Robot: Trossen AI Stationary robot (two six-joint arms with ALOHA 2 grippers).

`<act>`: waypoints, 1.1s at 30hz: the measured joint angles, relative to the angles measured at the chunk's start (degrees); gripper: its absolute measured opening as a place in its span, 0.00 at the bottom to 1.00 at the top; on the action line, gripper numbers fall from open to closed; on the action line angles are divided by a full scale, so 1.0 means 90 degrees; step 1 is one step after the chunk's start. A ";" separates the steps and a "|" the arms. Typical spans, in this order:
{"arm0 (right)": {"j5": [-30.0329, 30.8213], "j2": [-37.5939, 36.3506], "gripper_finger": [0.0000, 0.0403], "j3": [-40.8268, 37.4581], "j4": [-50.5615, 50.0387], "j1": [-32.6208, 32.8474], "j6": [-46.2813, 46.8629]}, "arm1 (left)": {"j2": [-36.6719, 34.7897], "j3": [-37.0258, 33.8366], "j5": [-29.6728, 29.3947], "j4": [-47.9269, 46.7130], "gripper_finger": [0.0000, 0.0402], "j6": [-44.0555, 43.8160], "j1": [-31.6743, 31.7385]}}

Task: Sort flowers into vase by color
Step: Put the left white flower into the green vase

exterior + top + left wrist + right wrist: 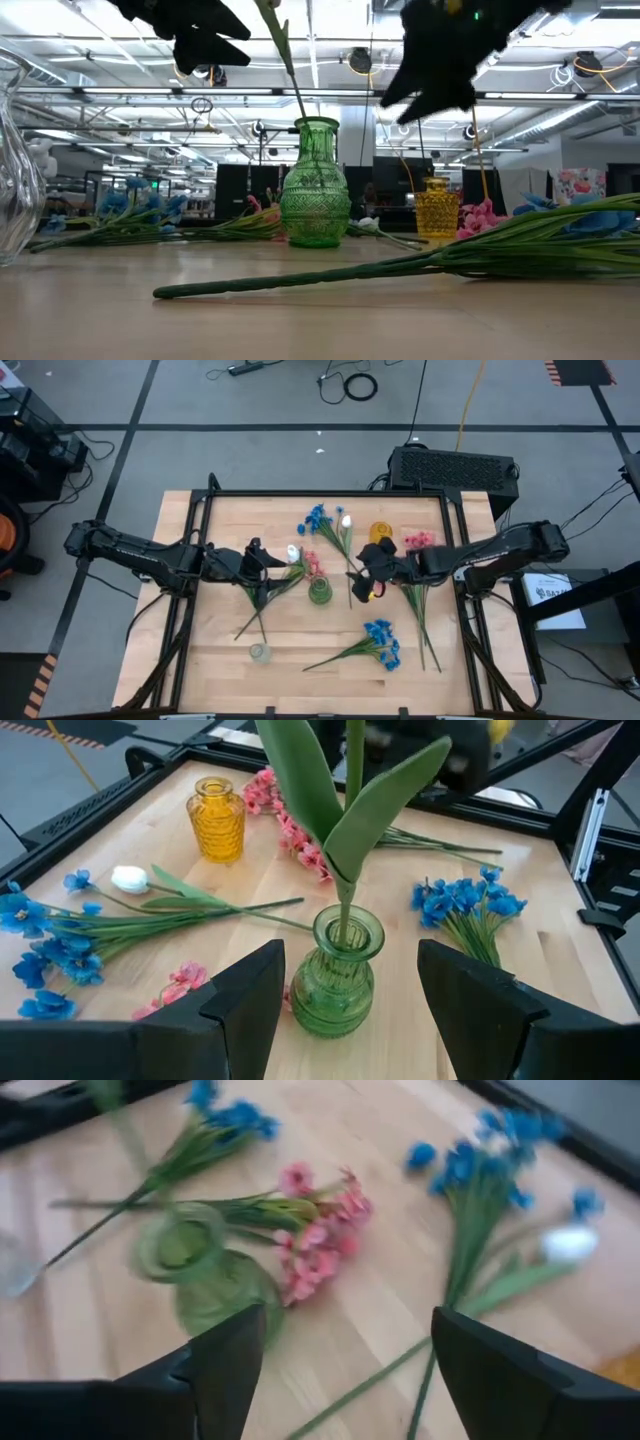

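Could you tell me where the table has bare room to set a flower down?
Free: the near left corner beside the clear vase, and the far left corner. Crowded: the middle, around the green vase, yellow vase and scattered flowers.

Green vase (336, 975), yellow vase (217, 818), blue (470, 905), pink (295, 830) & white (130, 878) flowers

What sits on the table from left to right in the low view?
Clear vase → blue flowers → green vase → yellow vase → pink flowers.
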 joint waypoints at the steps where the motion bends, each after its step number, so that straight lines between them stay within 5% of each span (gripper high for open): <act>1: 0.0112 0.0055 0.68 -0.0163 0.0198 0.0000 0.0274 | 0.0000 0.0000 0.0000 0.0000 0.59 -0.0002 0.0000; 5: 0.0595 0.0395 0.67 -0.0654 0.0885 -0.0007 0.1158 | 0.0000 0.0000 -0.0010 0.0017 0.59 -0.0007 0.0000; 14: 0.0555 0.1297 0.67 -0.0694 0.1163 -0.0050 0.1933 | 0.0000 0.0000 -0.0034 -0.0020 0.59 -0.0044 0.0000; 33: 0.0245 0.2834 0.67 -0.0111 0.1094 -0.0359 0.2500 | 0.0000 0.0000 -0.0034 -0.0051 0.59 -0.0051 0.0000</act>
